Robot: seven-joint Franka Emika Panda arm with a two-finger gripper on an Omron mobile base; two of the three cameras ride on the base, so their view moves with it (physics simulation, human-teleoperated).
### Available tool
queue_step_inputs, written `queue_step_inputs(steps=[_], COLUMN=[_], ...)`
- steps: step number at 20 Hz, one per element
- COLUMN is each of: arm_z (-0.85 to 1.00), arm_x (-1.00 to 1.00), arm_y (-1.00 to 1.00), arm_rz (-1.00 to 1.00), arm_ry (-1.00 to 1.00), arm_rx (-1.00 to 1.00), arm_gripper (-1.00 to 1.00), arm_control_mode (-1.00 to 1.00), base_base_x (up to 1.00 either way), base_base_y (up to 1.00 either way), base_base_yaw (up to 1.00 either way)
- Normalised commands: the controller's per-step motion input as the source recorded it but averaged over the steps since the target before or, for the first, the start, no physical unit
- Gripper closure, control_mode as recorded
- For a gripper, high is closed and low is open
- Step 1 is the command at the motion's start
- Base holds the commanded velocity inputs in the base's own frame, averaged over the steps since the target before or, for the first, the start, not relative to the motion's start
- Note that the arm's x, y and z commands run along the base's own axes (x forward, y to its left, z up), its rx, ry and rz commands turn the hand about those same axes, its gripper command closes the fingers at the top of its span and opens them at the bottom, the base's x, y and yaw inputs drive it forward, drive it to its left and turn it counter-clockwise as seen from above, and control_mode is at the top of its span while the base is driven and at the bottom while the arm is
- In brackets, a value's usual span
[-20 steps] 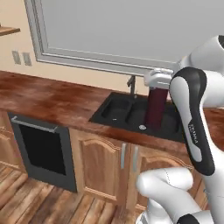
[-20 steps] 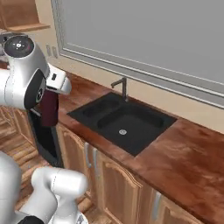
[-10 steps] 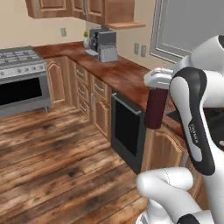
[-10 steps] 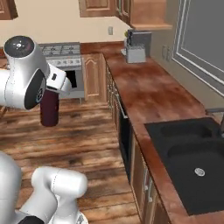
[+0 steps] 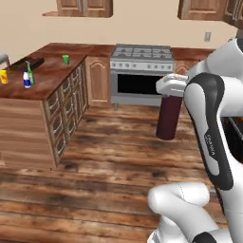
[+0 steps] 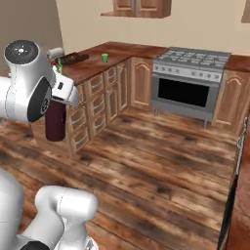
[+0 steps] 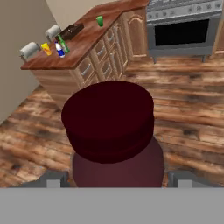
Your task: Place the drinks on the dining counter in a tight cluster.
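Observation:
My gripper (image 5: 171, 91) is shut on the top of a tall dark maroon bottle (image 5: 169, 119), which hangs upright over the wooden floor. In the right base view the maroon bottle (image 6: 55, 122) hangs under the gripper (image 6: 60, 95). The hand view looks down on the bottle's cap (image 7: 108, 119), between the gripper's fingertips (image 7: 54, 179). The dining counter (image 5: 47, 78) stands to the left, some way from the bottle. On its near end stand a yellow cup (image 5: 4, 76), a white bottle (image 5: 27, 81) with a blue label and a slim green bottle (image 5: 29, 71), close together.
A green cup (image 5: 65, 59) and a dark tray (image 5: 29, 64) also sit on the dining counter. Two grey chair backs show by its far edge. A steel stove with an oven (image 5: 140, 76) stands against the back wall. Open wooden floor lies between.
The whole picture has swung from the sink worktop round to the island and stove, so the base has turned. The maroon bottle stays in my gripper throughout.

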Motion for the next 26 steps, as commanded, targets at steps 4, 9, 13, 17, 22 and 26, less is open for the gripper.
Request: queue_step_inputs(steps=[4,9,13,17,22,26], arm_z=[0.00,0.00,0.00,0.00,0.00,0.00], arm_x=[0.00,0.00,0.00,0.00,0.00,0.00], arm_y=[0.00,0.00,0.00,0.00,0.00,0.00], arm_rz=[0.00,0.00,0.00,0.00,0.00,0.00], arm_ry=[0.00,0.00,0.00,0.00,0.00,0.00], arm_rx=[0.00,0.00,0.00,0.00,0.00,0.00], arm_gripper=[1.00,1.00,1.00,1.00,1.00,1.00], arm_control_mode=[1.00,1.00,1.00,1.00,1.00,1.00], base_base_x=[0.75,1.00,1.00,1.00,1.00,1.00], base_base_y=[-0.08,-0.42,-0.63,-0.95,-0.87,-1.00], base_base_yaw=[0.88,0.54,0.44,0.33,0.38,0.26])
